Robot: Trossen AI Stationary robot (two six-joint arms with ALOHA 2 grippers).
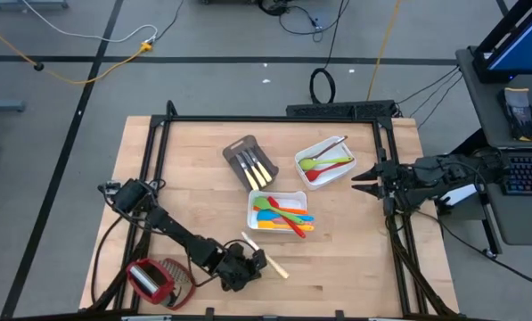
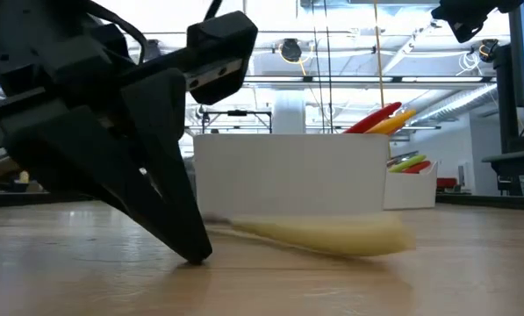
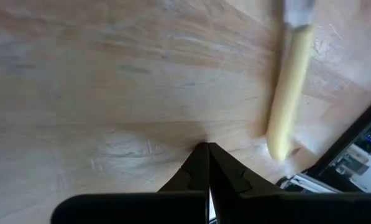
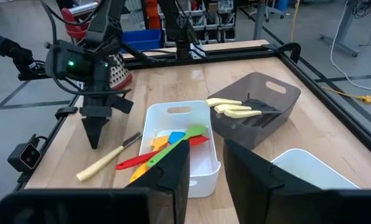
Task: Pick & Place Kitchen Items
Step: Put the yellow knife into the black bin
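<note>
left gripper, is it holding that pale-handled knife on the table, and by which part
No. The left gripper is shut on nothing, tips on the wood beside the knife. The right gripper also holds nothing.

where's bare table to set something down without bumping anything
Free: the table right of the knife, and the strip left of the grey tray. Crowded: the middle with both white trays, and the corner around the left gripper.
</note>
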